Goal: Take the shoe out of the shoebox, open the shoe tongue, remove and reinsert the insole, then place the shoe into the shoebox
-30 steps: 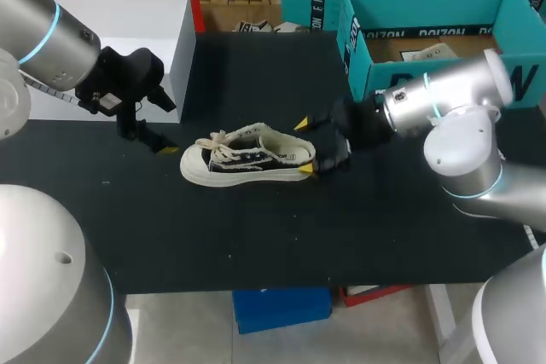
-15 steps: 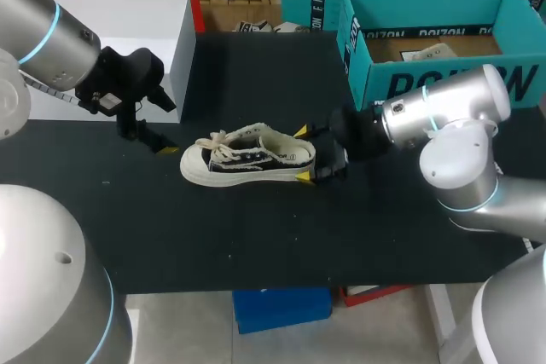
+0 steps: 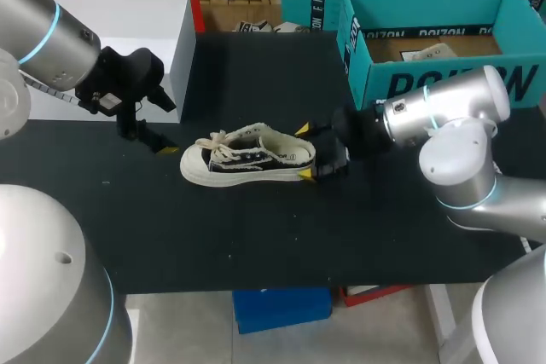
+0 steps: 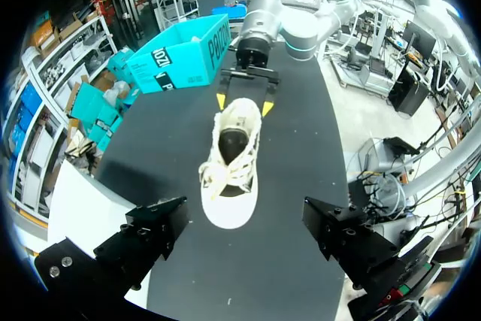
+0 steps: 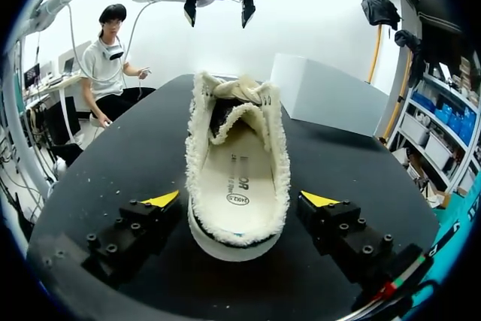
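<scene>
From my station I see the shoe [image 3: 247, 159] out of the shoebox [image 3: 426, 6], standing upright on its sole near the middle of the desk [image 3: 256, 236]. Its toe points toward the desk's left edge and its heel toward the right edge. The teal shoebox sits open at the far right corner, well apart from the shoe. My right gripper [image 3: 304, 152] is down at desk level with its fingers spread, one yellow tip on either side of the heel. In the right wrist view I make out a thin gap between each finger and the fleecy collar, so it is pinching nothing. The same view looks straight into the shoe from behind. The pale insole [image 5: 239, 178] lies flat inside, and the laces [image 5: 234, 89] bunch up over the front. My left gripper [image 5: 218, 13] hangs above the desk beyond the toe, nearer the left edge, with its fingers wide apart and nothing between them. From the left wrist view the shoe lies ahead of those fingers, toe toward them, with the right gripper at its far end. A white box [image 3: 119, 14] stands at the far left corner of the desk.
</scene>
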Action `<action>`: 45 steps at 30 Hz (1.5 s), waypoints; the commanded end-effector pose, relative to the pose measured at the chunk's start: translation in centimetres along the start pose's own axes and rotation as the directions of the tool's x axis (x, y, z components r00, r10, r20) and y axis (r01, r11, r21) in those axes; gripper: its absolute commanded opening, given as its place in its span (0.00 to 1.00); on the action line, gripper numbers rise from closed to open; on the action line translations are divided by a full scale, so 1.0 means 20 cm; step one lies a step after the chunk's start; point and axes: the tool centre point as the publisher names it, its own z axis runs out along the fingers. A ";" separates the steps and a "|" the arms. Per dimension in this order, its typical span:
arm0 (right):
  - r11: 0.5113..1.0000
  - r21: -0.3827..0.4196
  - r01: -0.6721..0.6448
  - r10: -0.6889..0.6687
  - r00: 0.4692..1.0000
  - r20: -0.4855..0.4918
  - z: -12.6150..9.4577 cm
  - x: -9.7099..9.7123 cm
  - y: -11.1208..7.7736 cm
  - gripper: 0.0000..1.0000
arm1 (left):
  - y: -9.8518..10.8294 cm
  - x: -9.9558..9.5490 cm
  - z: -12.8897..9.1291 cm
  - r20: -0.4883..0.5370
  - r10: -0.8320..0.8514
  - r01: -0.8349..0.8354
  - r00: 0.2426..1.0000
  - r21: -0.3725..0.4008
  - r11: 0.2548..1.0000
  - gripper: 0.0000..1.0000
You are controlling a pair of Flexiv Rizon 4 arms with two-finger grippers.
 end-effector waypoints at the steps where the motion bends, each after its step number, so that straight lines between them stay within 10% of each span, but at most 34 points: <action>1: 1.000 -0.005 -0.009 0.009 1.000 0.002 0.02 -0.01 -0.01 1.00 | 0.01 0.00 0.00 0.004 0.002 -0.002 1.000 0.004 1.000 1.00; 32: 0.998 -0.046 -0.051 0.049 0.998 -0.041 0.12 0.00 -0.04 1.00 | 0.01 0.00 0.00 0.004 0.002 -0.002 1.000 0.004 1.000 1.00; 33: 0.998 -0.047 -0.044 0.041 0.998 -0.054 0.13 0.01 -0.04 0.38 | 0.01 0.00 0.00 0.004 0.002 -0.002 1.000 0.004 1.000 1.00; 34: 0.999 -0.041 -0.035 0.033 0.998 -0.054 0.13 0.01 -0.04 0.00 | 0.01 0.00 0.00 0.004 0.002 -0.002 1.000 0.004 1.000 1.00; 45: 0.998 -0.056 -0.032 0.030 0.999 -0.045 0.13 0.01 -0.04 0.00 | 0.01 0.00 0.00 0.004 0.002 -0.002 1.000 0.004 1.000 1.00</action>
